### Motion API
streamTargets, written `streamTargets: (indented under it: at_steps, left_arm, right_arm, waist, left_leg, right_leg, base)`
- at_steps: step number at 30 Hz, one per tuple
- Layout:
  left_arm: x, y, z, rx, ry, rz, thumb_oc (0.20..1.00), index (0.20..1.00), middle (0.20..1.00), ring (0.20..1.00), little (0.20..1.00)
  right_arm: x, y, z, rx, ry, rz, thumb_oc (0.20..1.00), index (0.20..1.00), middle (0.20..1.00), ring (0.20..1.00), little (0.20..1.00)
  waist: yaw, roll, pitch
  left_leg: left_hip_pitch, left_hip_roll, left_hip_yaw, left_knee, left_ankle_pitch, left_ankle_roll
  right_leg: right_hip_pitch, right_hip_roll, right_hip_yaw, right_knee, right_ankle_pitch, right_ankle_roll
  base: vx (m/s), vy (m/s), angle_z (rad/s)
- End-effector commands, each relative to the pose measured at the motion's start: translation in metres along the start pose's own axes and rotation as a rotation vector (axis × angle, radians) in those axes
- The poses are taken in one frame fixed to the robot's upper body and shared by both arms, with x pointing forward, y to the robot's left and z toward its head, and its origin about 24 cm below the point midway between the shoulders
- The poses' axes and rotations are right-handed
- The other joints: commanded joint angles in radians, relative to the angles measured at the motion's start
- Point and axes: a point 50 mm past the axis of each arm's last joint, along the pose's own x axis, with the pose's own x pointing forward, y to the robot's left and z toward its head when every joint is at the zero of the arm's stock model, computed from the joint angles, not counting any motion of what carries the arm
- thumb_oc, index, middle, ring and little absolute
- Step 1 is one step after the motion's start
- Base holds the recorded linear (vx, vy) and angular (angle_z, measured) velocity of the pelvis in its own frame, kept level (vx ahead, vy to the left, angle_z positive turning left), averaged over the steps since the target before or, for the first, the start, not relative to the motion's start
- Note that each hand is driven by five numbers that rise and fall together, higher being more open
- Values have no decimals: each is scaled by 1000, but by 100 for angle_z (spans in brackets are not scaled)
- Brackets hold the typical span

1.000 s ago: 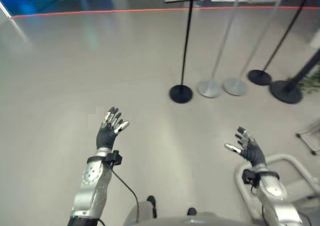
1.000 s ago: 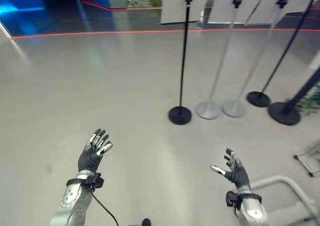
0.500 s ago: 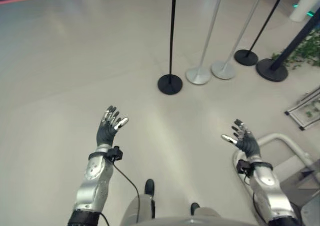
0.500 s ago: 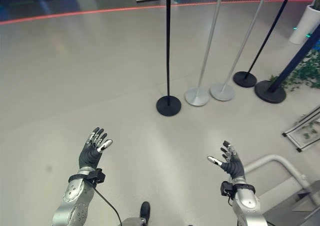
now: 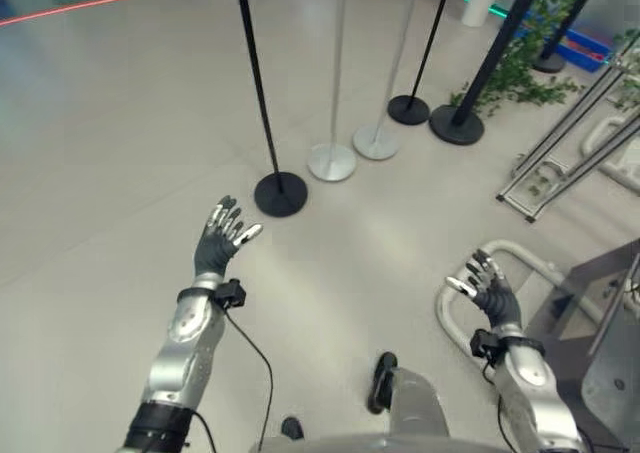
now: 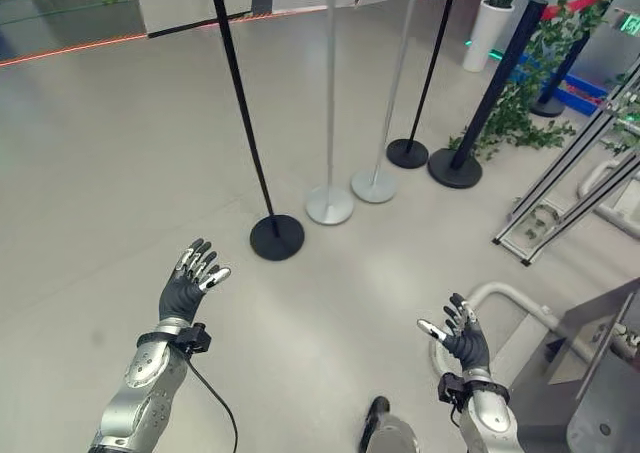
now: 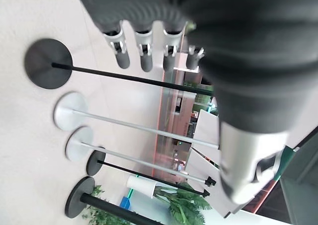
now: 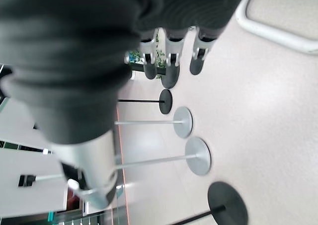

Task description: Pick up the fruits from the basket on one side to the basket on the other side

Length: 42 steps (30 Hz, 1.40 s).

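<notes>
My left hand (image 5: 222,241) and right hand (image 5: 490,291) hang over the bare floor (image 5: 120,153), fingers spread, holding nothing; stanchion posts (image 5: 281,193) stand ahead; fruit and baskets lie outside these views, so their weight and grip points cannot be judged.

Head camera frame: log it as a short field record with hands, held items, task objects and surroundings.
left hand: raised over the floor, fingers straight, open
right hand: raised, fingers spread, open
held items: nothing in either hand
fruits, baskets: none to be seen
floor: pale grey
ahead: black-based stanchion, two silver-based stanchions, further black bases beyond
right side: white tube frame, grey metal stand, green plant
</notes>
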Motion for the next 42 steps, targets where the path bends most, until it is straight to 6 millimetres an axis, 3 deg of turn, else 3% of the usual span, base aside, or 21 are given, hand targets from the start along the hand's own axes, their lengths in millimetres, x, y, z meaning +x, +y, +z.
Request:
streamTargets:
  at_steps: [1,3,4,6,7,8,9,10,11,12,14,17,20,23,26,30,32,35,39,41,42]
  left_arm:
    - [5,-9,24,-21,-134,-29,1000,1000,1000,1000,1000]
    - [3,-9,20,-34,-120,-25,1000,1000,1000,1000,1000]
    - [0,-5,16,-50,-103,-8,1000,1000,1000,1000,1000]
    - [-1,-5,15,-65,-98,-3,1000,1000,1000,1000,1000]
    - [1,-8,16,-79,-103,-8,1000,1000,1000,1000,1000]
    - [1,-9,15,-91,-101,-11,1000,1000,1000,1000,1000]
    - [2,-12,14,-96,-99,-17,1000,1000,1000,1000,1000]
    - [1,-17,14,-97,-102,-30,1000,1000,1000,1000,1000]
    - [2,-17,14,-96,-103,-30,1000,1000,1000,1000,1000]
    - [1,-17,14,-90,-103,-36,1000,1000,1000,1000,1000]
    - [-5,-12,10,-87,-89,-23,1000,1000,1000,1000,1000]
    - [-6,-11,9,-71,-82,-33,1000,1000,1000,1000,1000]
    - [-5,-7,12,-26,-84,-43,1000,1000,1000,1000,1000]
    - [-5,-4,13,22,-80,-54,1000,1000,1000,1000,1000]
    - [-4,0,15,47,-80,-48,1000,1000,1000,1000,1000]
    - [-4,1,11,52,-58,-53,1000,1000,1000,1000,1000]
    - [-5,2,10,50,-47,-47,1000,1000,1000,1000,1000]
    - [-5,3,9,51,-44,-42,1000,1000,1000,1000,1000]
    - [-5,9,7,49,-29,-15,1000,1000,1000,1000,1000]
    - [-5,12,7,50,-25,-1,1000,1000,1000,1000,1000]
    - [-4,13,6,47,-23,9,1000,1000,1000,1000,1000]
  right_arm:
    - [8,-6,35,-17,-155,4,1000,1000,1000,1000,1000]
    - [7,-6,34,-27,-148,17,1000,1000,1000,1000,1000]
    - [8,-5,33,-34,-136,38,1000,1000,1000,1000,1000]
    - [9,-3,35,-37,-144,51,1000,1000,1000,1000,1000]
    - [11,-3,38,-47,-154,51,1000,1000,1000,1000,1000]
    - [12,-4,40,-46,-161,50,1000,1000,1000,1000,1000]
    - [12,-6,42,-53,-170,46,1000,1000,1000,1000,1000]
    - [16,-2,47,-74,-192,59,1000,1000,1000,1000,1000]
    - [16,-2,47,-74,-192,59,1000,1000,1000,1000,1000]
    - [18,2,48,-76,-195,77,1000,1000,1000,1000,1000]
    - [19,5,43,-79,-175,104,1000,1000,1000,1000,1000]
    - [16,2,38,-76,-154,87,1000,1000,1000,1000,1000]
    - [16,4,34,-40,-141,68,1000,1000,1000,1000,1000]
    - [14,3,29,-32,-124,56,1000,1000,1000,1000,1000]
    - [13,6,31,-36,-134,63,1000,1000,1000,1000,1000]
    - [10,-1,24,-26,-110,28,1000,1000,1000,1000,1000]
    - [9,-4,22,-30,-102,8,1000,1000,1000,1000,1000]
    - [9,-5,21,-38,-96,8,1000,1000,1000,1000,1000]
    - [11,0,20,-8,-85,30,1000,1000,1000,1000,1000]
    - [12,3,21,-13,-84,46,1000,1000,1000,1000,1000]
    - [13,5,22,-12,-87,52,1000,1000,1000,1000,1000]
  waist:
    - [-19,34,-34]
    - [-28,37,-39]
    - [-35,39,-43]
    - [-32,37,-36]
    - [-22,31,-12]
    - [-15,32,4]
    - [-11,32,14]
    - [7,35,20]
    - [7,33,19]
    - [19,37,22]
    - [18,36,16]
    - [10,28,1]
    - [0,1,1]
    - [4,-23,8]
    - [11,-27,32]
    - [22,-25,17]
    - [42,-11,-4]
    - [49,-12,-13]
    - [77,-29,-55]
    - [89,-41,-70]
    - [90,-46,-74]
  left_leg:
    - [-97,13,-62,10,7,38]
    - [-94,19,-50,37,-8,36]
    - [-102,39,-35,103,-34,31]
    - [-136,60,-23,184,-41,25]
    - [-187,71,-53,261,-6,8]
    - [-202,67,-82,297,-10,-5]
    - [-214,51,-127,320,-14,-10]
    - [-218,-69,-246,284,-64,10]
    - [-219,-73,-247,280,-58,12]
    - [-215,-143,-328,269,-82,34]
    - [-197,-162,-412,224,-71,61]
    - [-162,-142,-414,119,-29,70]
    - [-141,-91,-391,0,31,67]
    - [-116,-83,-356,-63,60,75]
    - [-120,-51,-313,-59,74,67]
    - [-157,-15,-288,-62,95,65]
    - [-189,12,-259,-52,105,62]
    - [-197,14,-247,-51,108,62]
    - [-247,33,-182,-28,124,49]
    - [-266,39,-155,-13,129,42]
    - [-276,43,-143,-2,134,39]
  right_leg:
    - [159,9,68,-119,-66,171]
    - [167,27,101,-131,-79,158]
    - [181,56,143,-157,-99,143]
    - [188,70,166,-169,-109,132]
    - [188,71,188,-173,-108,122]
    - [192,78,198,-164,-118,113]
    - [192,83,204,-156,-125,105]
    - [178,89,242,-124,-128,105]
    - [174,85,242,-124,-127,106]
    - [163,98,283,-103,-124,103]
    - [142,131,343,-111,-109,112]
    - [125,135,341,-99,-91,124]
    - [97,135,347,-111,-62,162]
    - [88,116,338,-121,-40,173]
    - [94,63,261,-98,-35,184]
    - [153,17,285,-59,-54,173]
    - [203,-46,278,-8,-54,174]
    - [218,-65,288,0,-45,179]
    - [287,-152,271,-18,52,218]
    - [306,-166,260,-40,86,238]
    - [311,-155,264,-43,69,245]
  base:
    - [115,-81,-103]
    - [109,-128,-102]
    - [51,-113,-84]
    - [-4,-93,-96]
    - [-68,-80,-111]
    - [-75,-47,-88]
    - [-12,16,-71]
    - [4,37,-65]
    - [33,51,-94]
    - [5,25,-79]
    - [-35,86,-71]
    - [-51,80,-73]
    - [-134,59,-4]
    - [-107,113,-31]
    - [-208,9,-41]
    - [-190,-23,-21]
    - [-207,-26,5]
    - [-128,-29,28]
    - [-201,-131,-23]
    - [-173,-171,-56]
    - [-155,-169,-69]
